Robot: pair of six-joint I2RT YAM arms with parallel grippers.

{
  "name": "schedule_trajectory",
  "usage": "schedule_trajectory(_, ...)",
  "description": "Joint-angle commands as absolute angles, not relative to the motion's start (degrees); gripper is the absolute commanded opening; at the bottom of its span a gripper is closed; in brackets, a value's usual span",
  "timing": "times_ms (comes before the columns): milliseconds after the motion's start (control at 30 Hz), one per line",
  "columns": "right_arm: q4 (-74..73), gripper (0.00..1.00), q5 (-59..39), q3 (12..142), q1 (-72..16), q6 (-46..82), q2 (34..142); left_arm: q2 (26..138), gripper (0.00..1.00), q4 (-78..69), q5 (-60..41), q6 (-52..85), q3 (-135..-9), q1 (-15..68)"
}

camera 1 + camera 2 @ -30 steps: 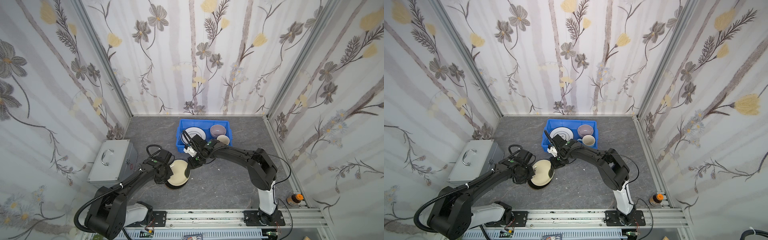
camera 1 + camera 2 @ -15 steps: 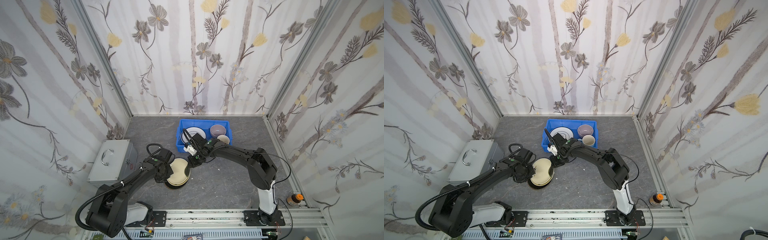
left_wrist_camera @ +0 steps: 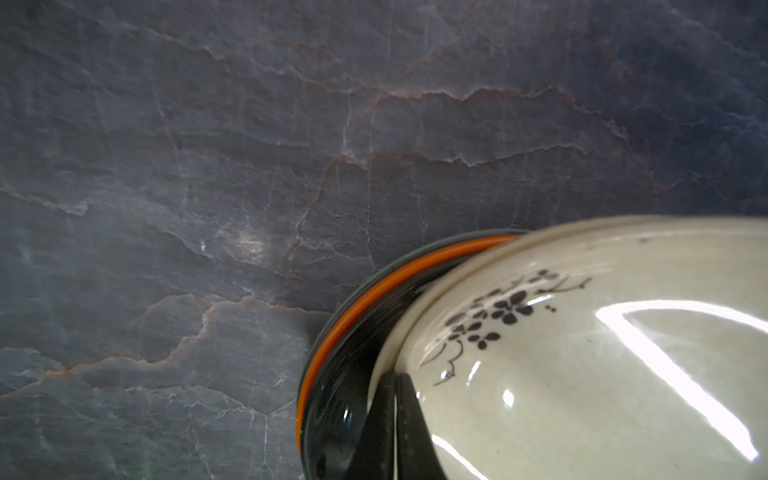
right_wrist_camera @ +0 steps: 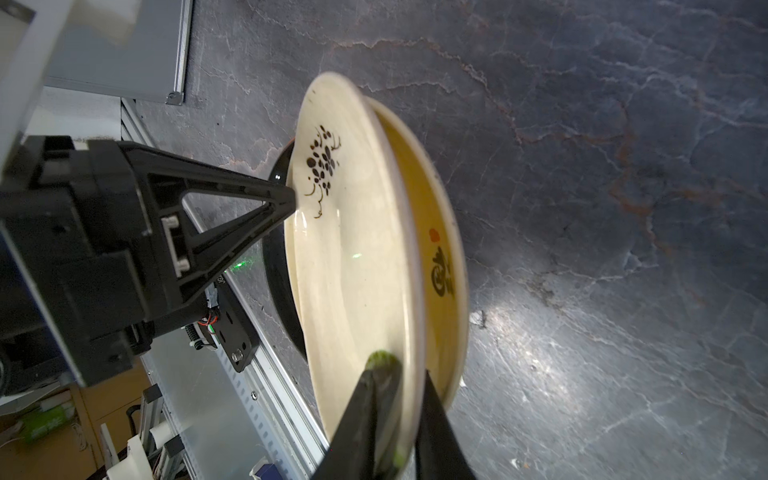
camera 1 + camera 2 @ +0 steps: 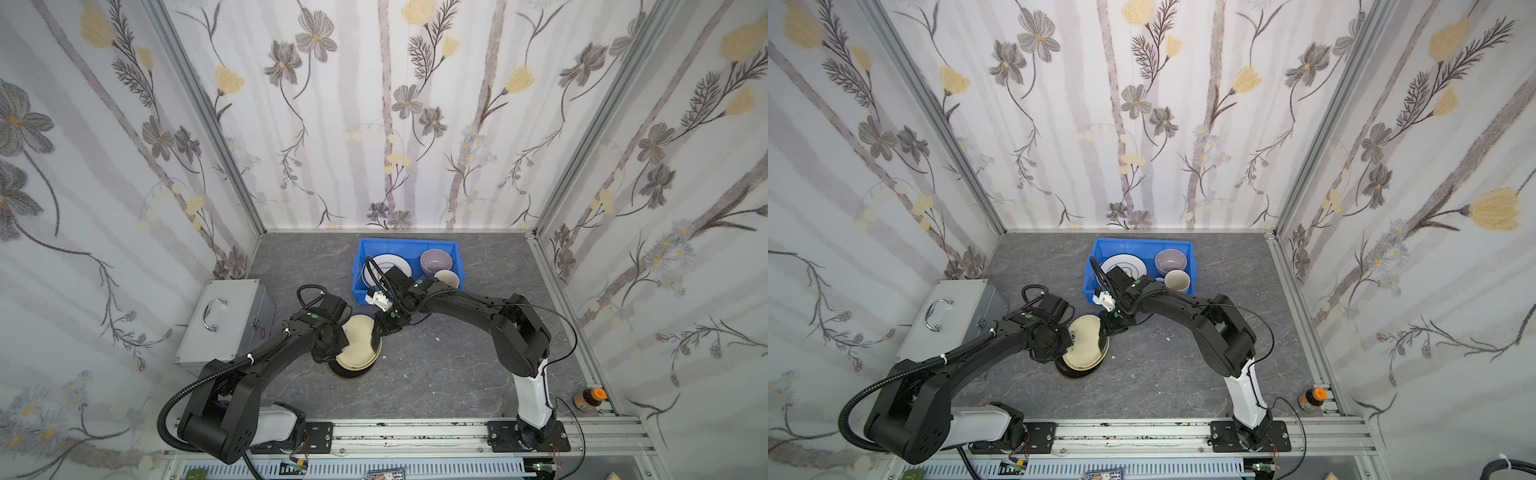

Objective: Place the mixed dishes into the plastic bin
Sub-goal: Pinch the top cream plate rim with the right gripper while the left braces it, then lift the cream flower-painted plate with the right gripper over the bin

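Observation:
A cream plate with a dark flower (image 5: 359,343) (image 5: 1086,343) (image 4: 353,257) stands tilted on a stack with a black plate (image 5: 347,372) (image 3: 332,399) and a yellow plate (image 3: 374,291). My right gripper (image 5: 378,330) (image 5: 1106,328) (image 4: 404,368) is shut on the cream plate's raised rim, one finger on its face and one on its yellowish underside. My left gripper (image 5: 340,345) (image 5: 1069,338) (image 3: 394,382) is shut, its tip against the plate's low edge. The plastic bin (image 5: 409,241) (image 5: 1142,241) holds a white dark-rimmed plate (image 5: 392,264), a lilac bowl (image 5: 435,261) and a mug (image 5: 446,278).
A silver metal case with a handle (image 5: 226,320) lies left of the stack, close to my left arm. A small bottle with an orange cap (image 5: 588,399) stands at the front right corner. Flowered walls close in three sides; a metal rail (image 5: 415,434) runs along the front.
The left jaws have come fully together at the cream plate's low edge. Both arms and the plate have barely shifted.

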State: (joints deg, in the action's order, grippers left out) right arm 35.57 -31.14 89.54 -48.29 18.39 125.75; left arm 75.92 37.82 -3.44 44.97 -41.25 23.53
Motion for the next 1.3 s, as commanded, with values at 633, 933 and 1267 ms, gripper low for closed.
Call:
schedule_trajectory(633,33.8,0.09,-35.7,90.1,-43.7,18.1,122.6,64.2,0.62,50.1,1.5,41.5,-48.0,21.0)
schedule_trajectory(933,36.2,0.09,-34.5,94.5,-40.0,18.3,120.2,64.9,0.98,53.0,-0.5,34.4,-58.8,16.5)
schedule_trajectory(1267,42.6,0.1,-30.2,114.1,-32.8,17.4,128.9,81.8,1.0,50.2,-5.1,28.2,-75.7,15.6)
